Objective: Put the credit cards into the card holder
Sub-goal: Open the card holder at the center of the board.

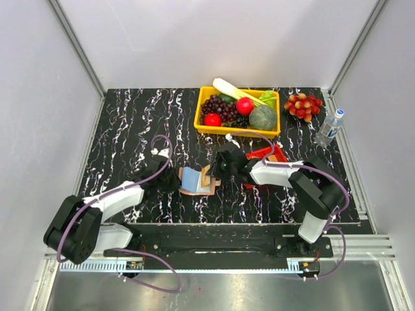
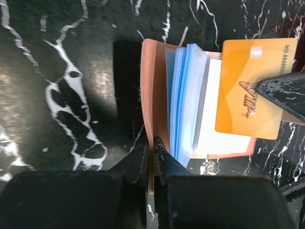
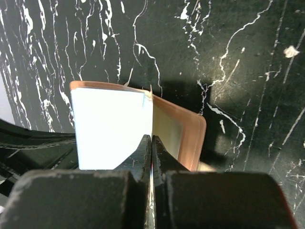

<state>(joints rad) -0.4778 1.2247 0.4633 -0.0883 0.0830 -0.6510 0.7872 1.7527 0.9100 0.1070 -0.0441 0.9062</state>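
Observation:
The card holder [image 1: 193, 181] lies open on the black marbled table, salmon-pink with pale blue sleeves [image 2: 187, 95]. My left gripper [image 1: 172, 179] is shut on the edge of its left cover [image 2: 151, 95], jaws pinched on the leather [image 2: 152, 150]. My right gripper [image 1: 216, 170] is shut on a gold credit card [image 2: 250, 86] marked VIP and holds it over the wallet's right half. In the right wrist view the card is edge-on between the fingertips [image 3: 151, 143], with the wallet's salmon cover [image 3: 193, 136] behind it.
A small red tray [image 1: 261, 154] with a tan card [image 1: 279, 155] sits behind my right arm. A yellow basket [image 1: 202, 116] of fruit and vegetables stands at the back. Red fruit [image 1: 303, 105] and a water bottle [image 1: 331, 126] are at the back right.

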